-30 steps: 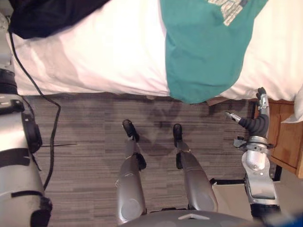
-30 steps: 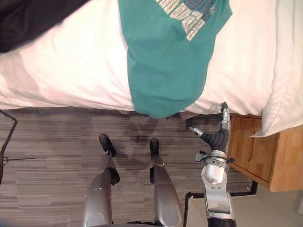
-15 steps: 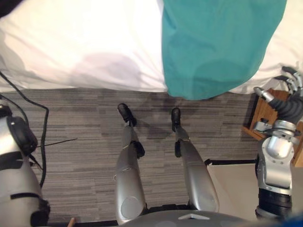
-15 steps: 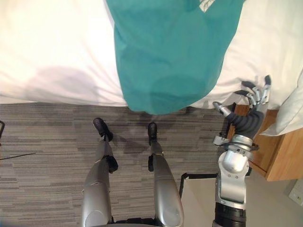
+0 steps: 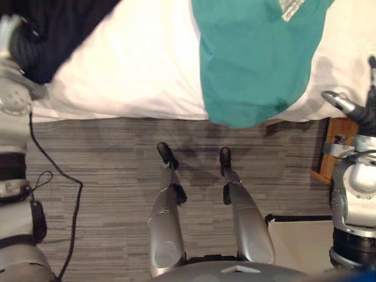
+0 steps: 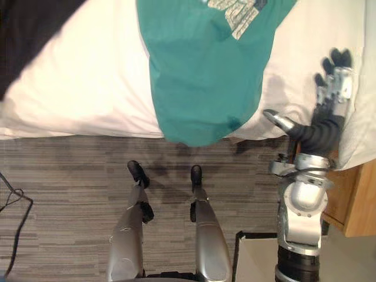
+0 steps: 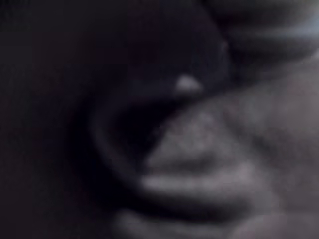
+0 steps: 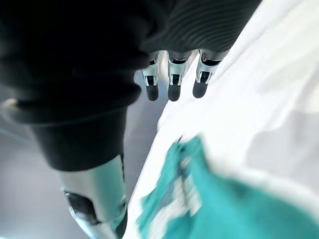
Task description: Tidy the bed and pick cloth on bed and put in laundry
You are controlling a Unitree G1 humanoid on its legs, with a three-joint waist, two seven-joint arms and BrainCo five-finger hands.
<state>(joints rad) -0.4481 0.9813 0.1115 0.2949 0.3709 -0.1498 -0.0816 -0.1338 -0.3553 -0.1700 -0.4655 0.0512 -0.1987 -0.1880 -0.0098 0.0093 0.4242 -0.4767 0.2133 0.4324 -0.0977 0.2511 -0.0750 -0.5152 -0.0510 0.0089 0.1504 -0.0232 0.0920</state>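
Bare sheet (image 5: 135, 64) lies open between black cloth (image 5: 64, 26) and teal shirt (image 5: 252, 59).

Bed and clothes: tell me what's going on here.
The robot stands at the side of the bed. A teal shirt drapes over its edge and a black garment lies at the left end. The left hand is up at the black garment. The right hand hovers open over the bed, right of the teal shirt, fingers straight, holding nothing.
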